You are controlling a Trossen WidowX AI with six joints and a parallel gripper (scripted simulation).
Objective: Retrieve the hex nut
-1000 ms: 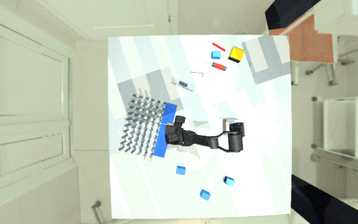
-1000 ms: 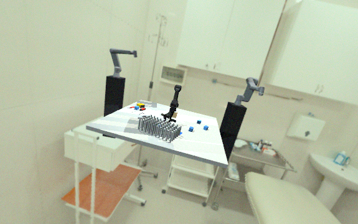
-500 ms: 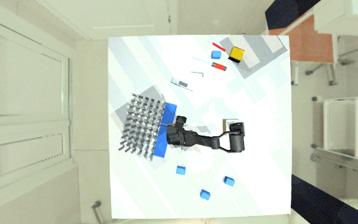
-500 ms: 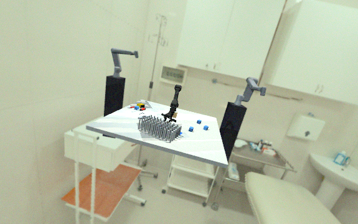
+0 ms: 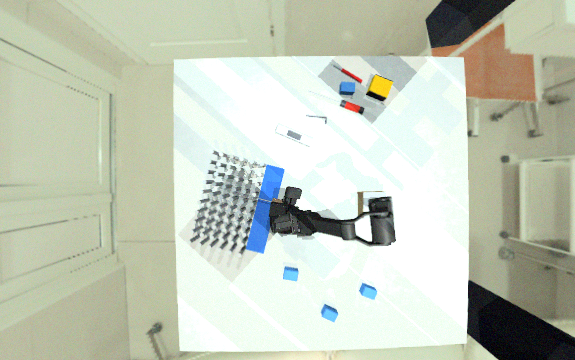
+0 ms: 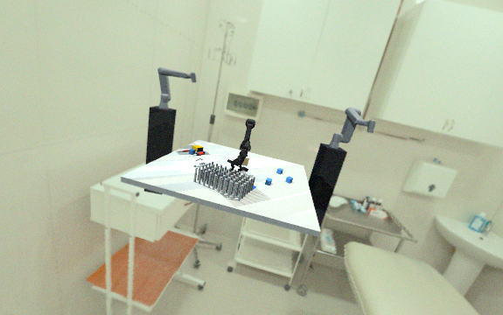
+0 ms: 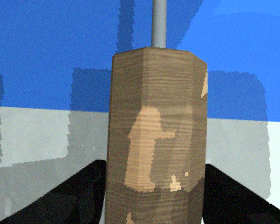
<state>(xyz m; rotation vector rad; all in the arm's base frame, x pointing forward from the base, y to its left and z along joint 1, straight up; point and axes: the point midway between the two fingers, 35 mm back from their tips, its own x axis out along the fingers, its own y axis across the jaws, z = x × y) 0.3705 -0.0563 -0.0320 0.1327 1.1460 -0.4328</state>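
Observation:
The gripper (image 5: pixel 276 201) (image 7: pixel 156 175) is shut on the wooden handle (image 7: pixel 158 95) of a thin metal-rod tool, over the near edge of the taped strip. The rod (image 7: pixel 159 25) (image 5: pixel 265 200) points across the blue strip (image 5: pixel 258 235) (image 7: pixel 36 30) toward the spacers. Its far end is not clear, and I cannot tell whether it is among the front spacers. The metal spacers (image 6: pixel 222 178) stand upright in rows behind the strip. The nut cannot be made out in any view.
Light blue cubes (image 5: pixel 290 273) (image 5: pixel 329 313) (image 5: pixel 368 291) lie off one end of the strip. Off the other end are a grey-and-white item (image 5: pixel 294 135), a hex key (image 5: pixel 324 119), a red screwdriver (image 5: pixel 352 106), a thinner red tool (image 5: pixel 351 75), a blue block (image 5: pixel 347 88) and a yellow block (image 5: pixel 380 85).

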